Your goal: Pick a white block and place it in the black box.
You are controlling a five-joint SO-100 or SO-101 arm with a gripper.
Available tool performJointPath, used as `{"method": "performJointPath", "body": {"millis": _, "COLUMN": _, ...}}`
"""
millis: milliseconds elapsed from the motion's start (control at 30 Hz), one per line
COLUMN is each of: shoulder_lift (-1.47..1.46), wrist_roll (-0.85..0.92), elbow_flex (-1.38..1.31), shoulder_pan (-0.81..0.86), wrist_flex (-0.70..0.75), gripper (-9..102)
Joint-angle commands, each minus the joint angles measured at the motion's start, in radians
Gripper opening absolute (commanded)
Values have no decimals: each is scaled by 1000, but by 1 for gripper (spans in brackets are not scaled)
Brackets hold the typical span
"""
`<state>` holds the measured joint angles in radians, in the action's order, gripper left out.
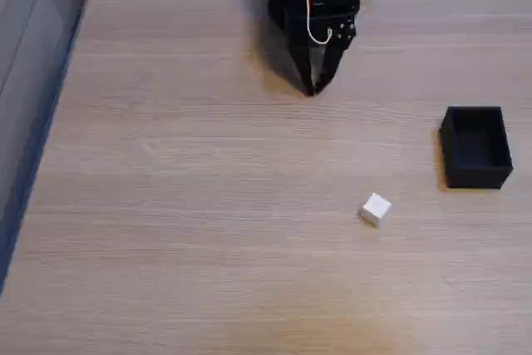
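I see the fingers [313, 89] pinched together at the far edge, parked clear. White block [376, 209] sits loose on the desk [183, 205], near-centre; black box [475, 145] well right, empty, ready.

fixed view, high, angled down, table [166, 205]

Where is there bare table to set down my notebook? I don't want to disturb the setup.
The whole left half of the table is bare, from the left edge to the gripper and the white block. The front strip below the block is free too. The right side is tighter: the black box sits near that edge, with the block close by.
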<state>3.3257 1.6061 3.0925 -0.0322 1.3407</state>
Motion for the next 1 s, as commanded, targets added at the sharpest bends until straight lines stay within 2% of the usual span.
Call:
{"method": "performJointPath", "body": {"millis": 0, "shoulder_lift": 6, "wrist_roll": -2, "elbow_flex": 15, "shoulder_pan": -67, "wrist_flex": 8, "gripper": 0}}
{"method": "performJointPath", "body": {"millis": 967, "shoulder_lift": 6, "wrist_roll": -2, "elbow_flex": 15, "shoulder_pan": -57, "wrist_flex": 8, "gripper": 0}}
